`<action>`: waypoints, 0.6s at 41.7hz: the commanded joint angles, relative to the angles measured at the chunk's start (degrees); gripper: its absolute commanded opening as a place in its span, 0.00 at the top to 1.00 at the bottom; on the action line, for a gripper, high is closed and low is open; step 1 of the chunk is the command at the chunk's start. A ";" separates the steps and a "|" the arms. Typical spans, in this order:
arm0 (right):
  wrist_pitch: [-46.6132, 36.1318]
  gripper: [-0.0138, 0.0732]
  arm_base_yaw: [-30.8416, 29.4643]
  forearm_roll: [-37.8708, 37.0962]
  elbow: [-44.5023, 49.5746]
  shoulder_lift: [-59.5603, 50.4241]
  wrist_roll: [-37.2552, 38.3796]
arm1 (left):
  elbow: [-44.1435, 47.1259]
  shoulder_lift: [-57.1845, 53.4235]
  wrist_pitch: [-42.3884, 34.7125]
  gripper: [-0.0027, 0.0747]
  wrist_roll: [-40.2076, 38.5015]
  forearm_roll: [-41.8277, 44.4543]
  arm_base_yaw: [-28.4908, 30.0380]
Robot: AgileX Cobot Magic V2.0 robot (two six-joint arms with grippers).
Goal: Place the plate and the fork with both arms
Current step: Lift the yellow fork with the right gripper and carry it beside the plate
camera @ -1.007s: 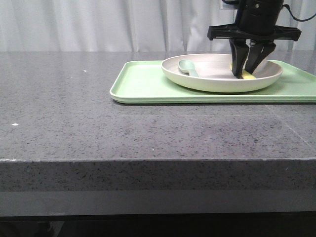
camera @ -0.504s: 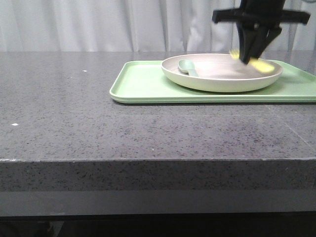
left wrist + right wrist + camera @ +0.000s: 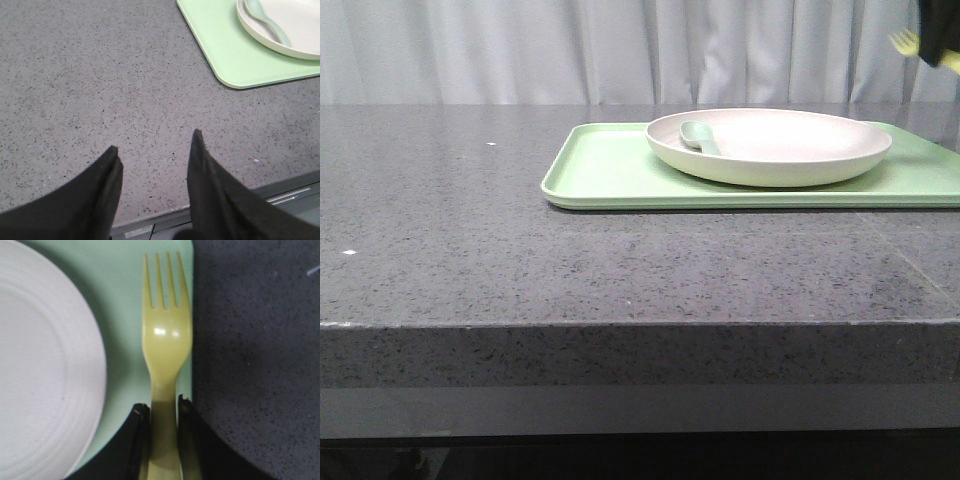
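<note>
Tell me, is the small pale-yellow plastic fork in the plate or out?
Out. The right gripper holds the fork by its handle, beside the plate.

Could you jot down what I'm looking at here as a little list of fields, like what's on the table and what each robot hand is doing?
surface: dark speckled table
tray: flat light-green tray on the table
plate: pale plate resting on the tray
spoon: green-grey spoon lying in the plate
fork: yellow fork lifted clear of the plate, handle pinched between the jaws
right gripper: right gripper shut on the fork, above the tray's edge
left gripper: left gripper open, empty, over bare table beside the tray
</note>
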 commanded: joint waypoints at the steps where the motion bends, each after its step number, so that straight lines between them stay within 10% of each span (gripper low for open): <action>1: 2.42 0.71 -1.76 0.94 1.20 -3.29 -0.72 | -1.57 0.27 -3.89 0.56 -0.06 0.00 0.02; 25: -8.74 0.70 -3.10 10.36 7.36 1.61 -5.15 | -1.57 0.27 -3.89 0.56 -0.06 0.00 0.02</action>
